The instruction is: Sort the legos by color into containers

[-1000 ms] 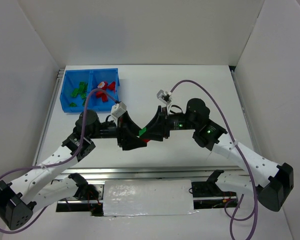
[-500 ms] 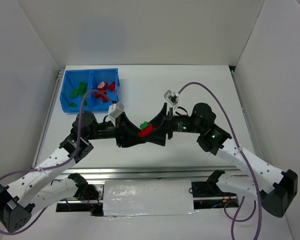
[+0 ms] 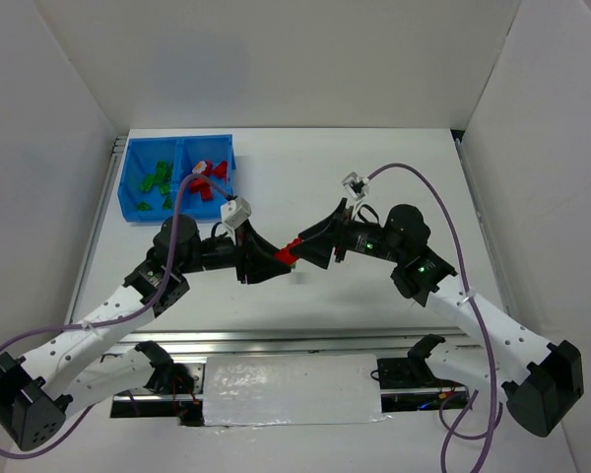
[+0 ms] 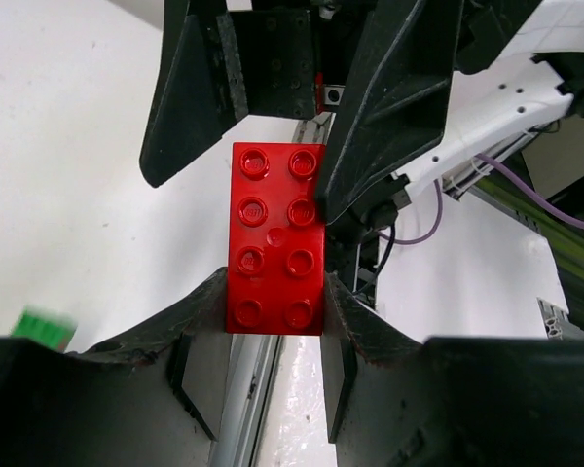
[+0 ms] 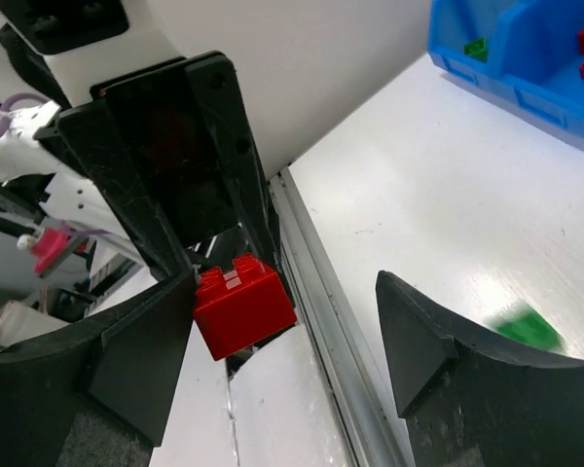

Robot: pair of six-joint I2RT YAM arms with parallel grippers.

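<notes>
Far left: blue bin (image 3: 180, 139) with two compartments. The left one holds green bricks (image 3: 158, 180), the right one red bricks (image 3: 208, 178). No mixing that I can see, so most of the sort looks done.

Mid table, nearer me: my left gripper (image 4: 274, 290) is clamped on one end of a red brick (image 4: 275, 233), studs facing its camera and the brick held off the table (image 3: 404, 177). I judge this one belongs in the bin's right compartment.

Just right of it: my right gripper (image 5: 283, 279) is spread wide and holds nothing. Its fingers flank the far end of the same brick. One finger is touching or nearly touching the brick's side; I cannot tell which. The other is apart from it.

Below the grippers: a green piece (image 5: 528, 328) shows in both wrist views, blurred. I cannot tell whether it is resting or dropping. The top view hides most of it. It remains to be put in the left compartment.

Left to do, by my reckoning: the red brick and that green piece, the only two I see outside the bin.

In the way: the two grippers sit nose to nose, so the right should clear off before the left swings toward the bin. My left arm's purple cable (image 3: 180, 197) loops across the bin's near edge in the top view.
</notes>
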